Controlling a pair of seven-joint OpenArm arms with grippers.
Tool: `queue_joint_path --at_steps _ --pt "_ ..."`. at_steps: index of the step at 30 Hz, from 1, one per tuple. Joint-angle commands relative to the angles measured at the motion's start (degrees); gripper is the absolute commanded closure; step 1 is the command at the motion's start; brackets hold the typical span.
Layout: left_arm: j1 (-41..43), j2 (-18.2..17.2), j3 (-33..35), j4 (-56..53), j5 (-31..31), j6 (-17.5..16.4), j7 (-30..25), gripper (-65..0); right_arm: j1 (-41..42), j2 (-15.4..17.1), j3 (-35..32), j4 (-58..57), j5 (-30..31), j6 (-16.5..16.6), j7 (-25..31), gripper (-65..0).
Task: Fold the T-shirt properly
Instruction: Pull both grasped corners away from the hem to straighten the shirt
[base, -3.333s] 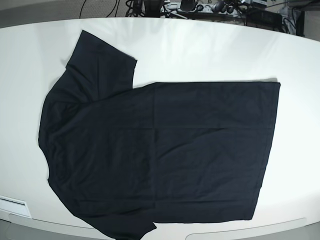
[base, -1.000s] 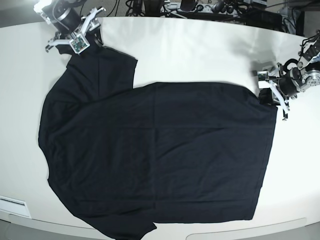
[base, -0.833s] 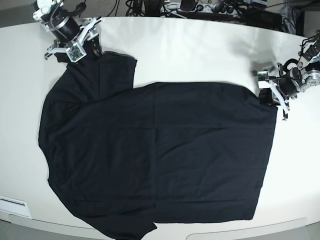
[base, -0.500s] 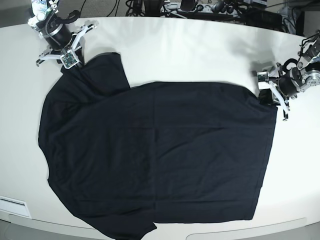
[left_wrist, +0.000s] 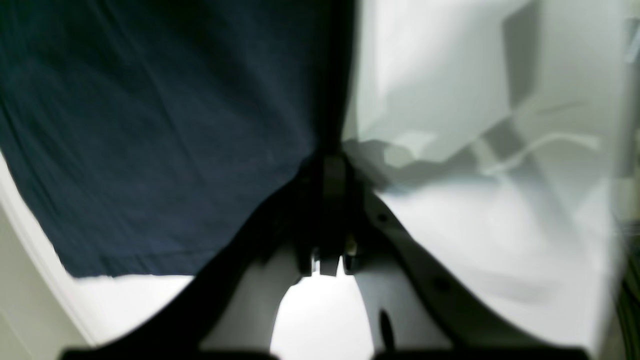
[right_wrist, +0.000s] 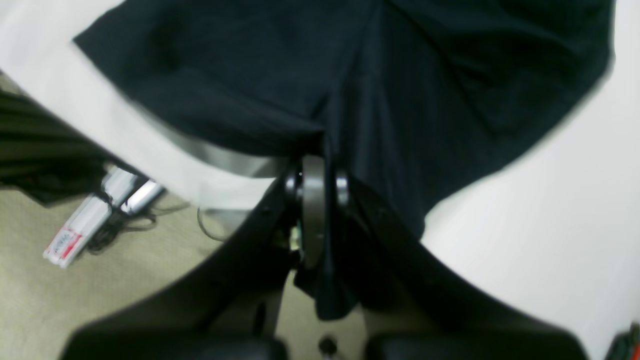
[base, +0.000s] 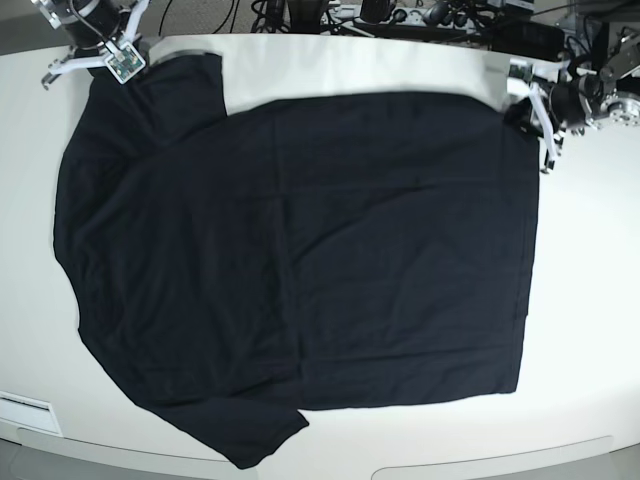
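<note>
The black T-shirt lies flat across the white table, neck side to the left and hem to the right. My left gripper is at the hem's far right corner. In the left wrist view it is shut on the shirt's edge. My right gripper is at the far left sleeve. In the right wrist view it is shut on a bunched fold of the sleeve, which hangs lifted past the table's edge. No pale mark shows.
Cables and equipment line the back edge of the table. A white strip sits at the front left edge. In the right wrist view, carpet floor with a white and red item lies beyond the edge.
Both grippers have moved toward the back of the table with the shirt's far edge in them. The whole shirt has slid back and slightly left, and the far sleeve is drawn up.
</note>
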Motion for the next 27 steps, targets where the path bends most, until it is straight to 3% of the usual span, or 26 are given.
queue_joint_path --at_steps 1,4,9,13,16,19,22,25,27 --pt "0.1 -2.7 -0.5 1.6 -0.2 0.8 0.3 0.0 -2.3 0.3 1.1 0.7 -0.1 -0.1 0.3 0.0" --pt "1.7 -5.7 -0.5 4.3 0.2 0.8 0.9 0.0 -7.2 0.3 2.1 0.7 -0.1 -0.2 0.3 0.0" --pt "2.6 -8.7 -0.5 6.3 0.2 0.7 2.8 0.0 -13.6 0.2 1.8 0.7 1.7 -3.5 0.3 0.0" --pt "2.6 -9.0 -0.5 8.0 -0.7 -0.7 2.8 0.0 -14.9 0.0 1.8 0.7 1.4 -5.1 0.2 0.0" --pt "3.2 -9.0 -0.5 10.4 -5.2 -2.9 3.3 0.0 -14.9 -0.1 1.8 0.7 1.2 -5.2 -0.1 0.0" --pt "4.9 -9.0 -0.5 12.0 -4.8 -2.1 5.9 0.0 -14.9 -0.1 1.8 0.7 -1.6 -5.5 0.0 0.0" --pt "5.2 -9.0 -0.5 12.1 0.7 4.9 8.2 0.0 -14.9 0.0 2.1 0.7 -7.7 -9.0 3.7 0.0" --pt "5.1 -9.0 -0.5 12.0 7.8 15.6 13.8 0.0 -12.1 0.4 2.5 0.7 -12.3 -9.5 4.9 0.0" --pt "5.0 -9.0 -0.6 11.9 10.8 20.8 15.8 0.0 -8.0 1.2 2.5 0.7 -12.2 -9.4 4.9 0.0"
